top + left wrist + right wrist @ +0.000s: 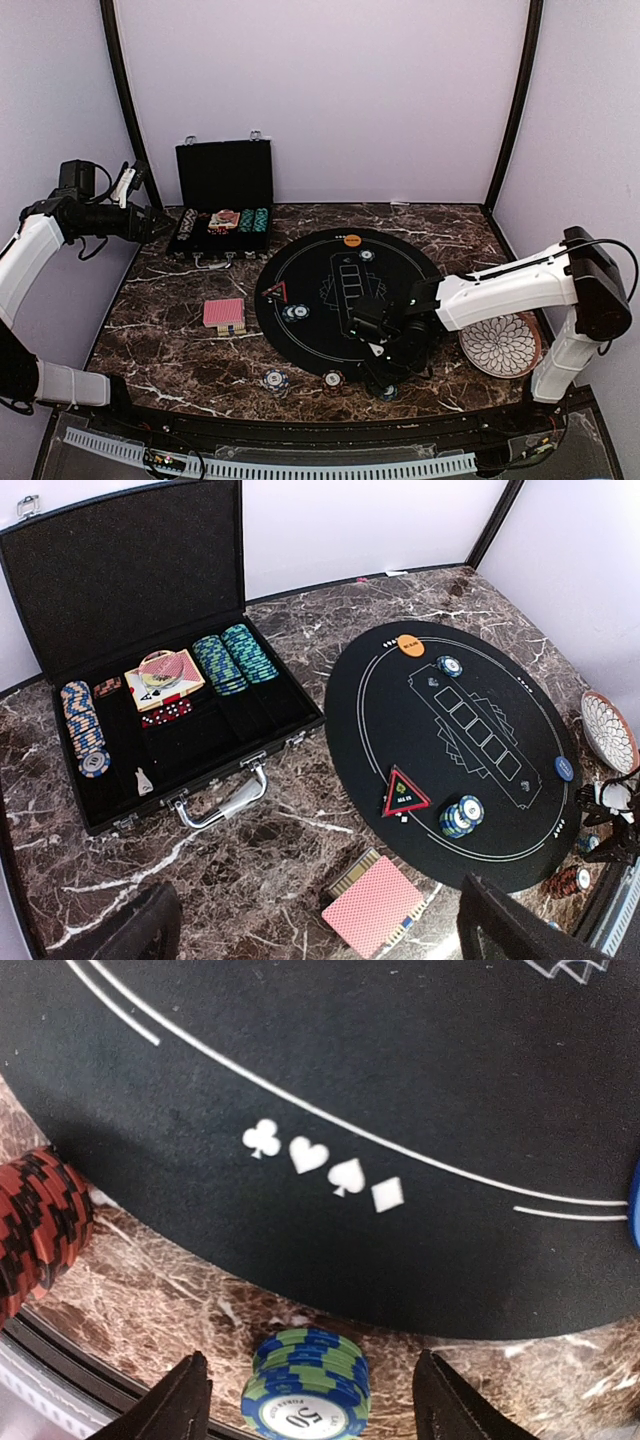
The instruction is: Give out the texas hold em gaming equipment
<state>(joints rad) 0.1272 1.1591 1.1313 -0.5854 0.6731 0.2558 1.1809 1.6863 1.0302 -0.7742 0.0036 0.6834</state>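
My right gripper (312, 1400) is open, low over the table's front edge, its fingers (178, 1400) either side of a blue-green chip stack (306, 1392) without touching it. It also shows in the top view (386, 384). A red chip stack (35, 1225) stands to its left. The round black mat (345, 300) carries a red triangle token (405, 793), a chip stack (460, 815), an orange disc (410, 645), one chip (449, 666) and a blue disc (565, 768). The red-backed card deck (372, 905) lies left of the mat. My left gripper (158, 222) is open, empty, held high.
An open black case (150, 680) at the back left holds chip rows, cards and dice. A white patterned plate (500, 345) sits right of the mat, beside the right arm. Another chip stack (275, 379) stands on the marble near the front edge.
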